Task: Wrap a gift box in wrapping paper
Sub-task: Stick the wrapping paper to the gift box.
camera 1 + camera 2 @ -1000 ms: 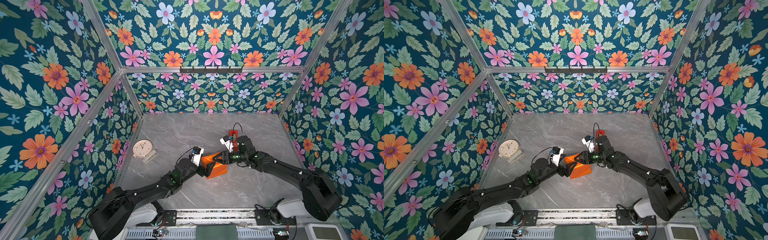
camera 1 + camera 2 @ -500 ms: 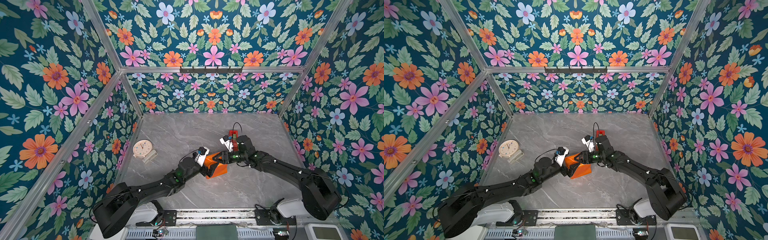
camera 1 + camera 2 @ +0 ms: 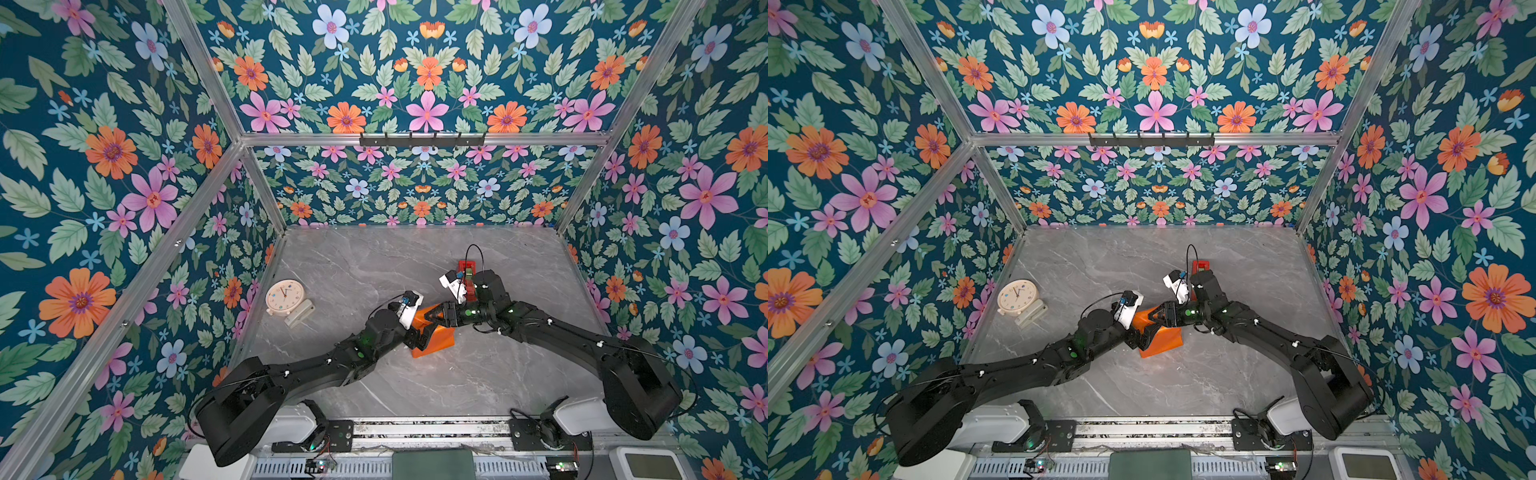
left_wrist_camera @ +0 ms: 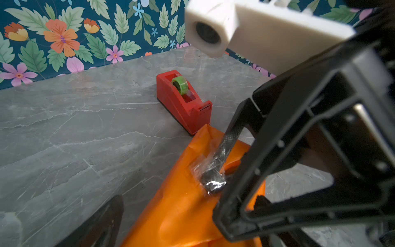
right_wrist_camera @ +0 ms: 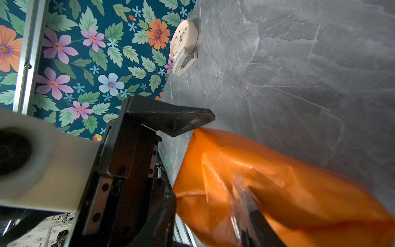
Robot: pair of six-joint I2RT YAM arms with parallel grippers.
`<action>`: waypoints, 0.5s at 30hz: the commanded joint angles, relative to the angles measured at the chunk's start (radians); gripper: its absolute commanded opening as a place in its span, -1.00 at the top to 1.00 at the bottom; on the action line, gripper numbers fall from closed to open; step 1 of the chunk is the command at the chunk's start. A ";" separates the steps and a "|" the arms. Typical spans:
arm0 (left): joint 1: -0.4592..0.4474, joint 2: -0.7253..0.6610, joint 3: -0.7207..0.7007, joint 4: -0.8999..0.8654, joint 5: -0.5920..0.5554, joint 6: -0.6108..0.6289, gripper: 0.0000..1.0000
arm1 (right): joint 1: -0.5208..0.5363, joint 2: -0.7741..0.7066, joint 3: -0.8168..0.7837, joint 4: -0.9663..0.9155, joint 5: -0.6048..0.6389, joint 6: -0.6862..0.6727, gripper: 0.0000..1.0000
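The gift box is hidden inside the wrapping paper, a glossy orange parcel (image 3: 436, 338) (image 3: 1163, 340) near the table's middle. My left gripper (image 3: 420, 337) is open wide, its jaws either side of the parcel's left end. One left finger (image 4: 104, 220) stands beside the paper (image 4: 181, 213); the right wrist view shows a left fingertip (image 5: 188, 120) at the parcel's corner (image 5: 277, 171). My right gripper (image 3: 441, 316) reaches over from the right. One of its fingers (image 4: 226, 145) presses clear tape (image 4: 205, 169) onto the paper; its second finger is not clear.
A red tape dispenser (image 4: 183, 100) (image 3: 467, 268) with a green roll stands just behind the parcel, under the right wrist. A cream clock (image 3: 284, 297) (image 5: 183, 39) with a pale stapler beside it sits by the left wall. Flowered walls enclose the grey marble table (image 3: 374, 266).
My left gripper has moved right, up to the parcel's left end, and the paper there has folded in. The right arm has stayed put.
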 commanded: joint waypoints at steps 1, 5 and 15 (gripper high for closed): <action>0.003 0.005 0.016 -0.037 -0.083 -0.020 -0.92 | 0.001 0.004 -0.007 -0.146 0.011 -0.013 0.02; 0.004 0.002 0.029 -0.110 -0.098 -0.021 -0.89 | 0.002 0.001 -0.004 -0.149 0.012 -0.014 0.02; 0.004 0.016 0.056 -0.258 -0.089 -0.006 -0.89 | -0.001 -0.003 0.024 -0.150 0.009 0.000 0.01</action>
